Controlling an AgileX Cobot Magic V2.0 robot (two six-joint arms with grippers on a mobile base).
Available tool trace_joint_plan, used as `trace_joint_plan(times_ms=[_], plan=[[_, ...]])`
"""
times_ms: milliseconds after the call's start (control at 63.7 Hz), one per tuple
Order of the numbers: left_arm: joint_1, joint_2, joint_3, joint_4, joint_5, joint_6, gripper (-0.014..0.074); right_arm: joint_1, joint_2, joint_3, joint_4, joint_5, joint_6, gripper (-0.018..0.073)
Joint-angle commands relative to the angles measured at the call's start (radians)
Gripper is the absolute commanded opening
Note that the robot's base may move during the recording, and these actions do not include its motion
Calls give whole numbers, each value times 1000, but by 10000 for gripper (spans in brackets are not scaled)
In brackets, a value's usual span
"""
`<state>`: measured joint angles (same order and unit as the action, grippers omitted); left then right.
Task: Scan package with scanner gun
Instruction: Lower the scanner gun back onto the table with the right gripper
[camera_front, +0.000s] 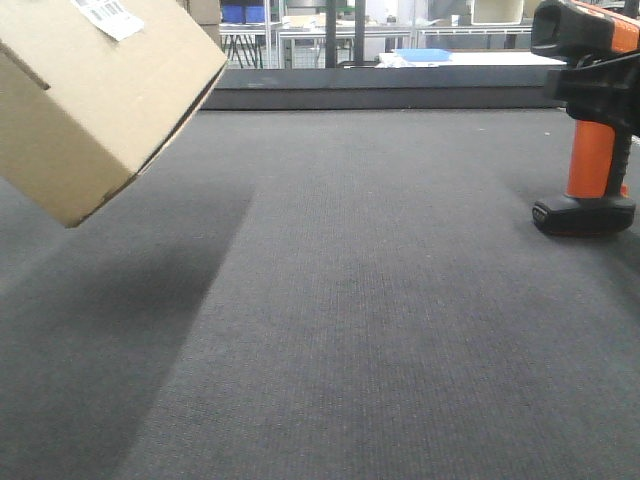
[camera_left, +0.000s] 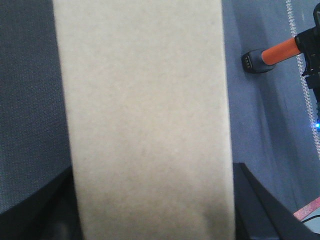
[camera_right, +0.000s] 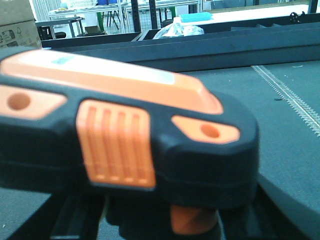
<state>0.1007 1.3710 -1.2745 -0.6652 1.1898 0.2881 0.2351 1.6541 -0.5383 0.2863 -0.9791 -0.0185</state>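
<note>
Left gripper (camera_left: 152, 207): two dark fingers (camera_left: 260, 210) spread to the width of the package (camera_front: 95, 95) and pressed on its opposite sides. Right gripper (camera_right: 190, 222): dark fingers (camera_right: 280, 215) flank the orange stem just under the black head of the scanner gun (camera_front: 592, 160), apparently clamped on it. Count: 1 package, 1 scanner gun, 1 white barcode label (camera_front: 108, 15), 2 grippers. Package is at front-view upper left, tilted, clear of the dark mat (camera_front: 350, 300), with its shadow below; the label is on its upward face. The box is shut and its contents are not visible. Scanner is upright at far right, well apart from the package, foot at the mat; contact cannot be judged. One blue tray (camera_front: 420, 55) sits on a background table, contents not discernible.
</note>
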Motion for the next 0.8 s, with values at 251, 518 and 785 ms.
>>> trace_joint_plan(times_ms=[251,518,785], plan=[[-1,-11,-6,-27,-2,5,-111,-1,-2,-5,-49,-60,1,-88],[-1,-11,-6,-27,2,5,-111,-1,-2,-5,-47,-45,1,570],[-1,-11,-6,-29,17,5,-111,-1,-29,-5,-47,20,1,568]])
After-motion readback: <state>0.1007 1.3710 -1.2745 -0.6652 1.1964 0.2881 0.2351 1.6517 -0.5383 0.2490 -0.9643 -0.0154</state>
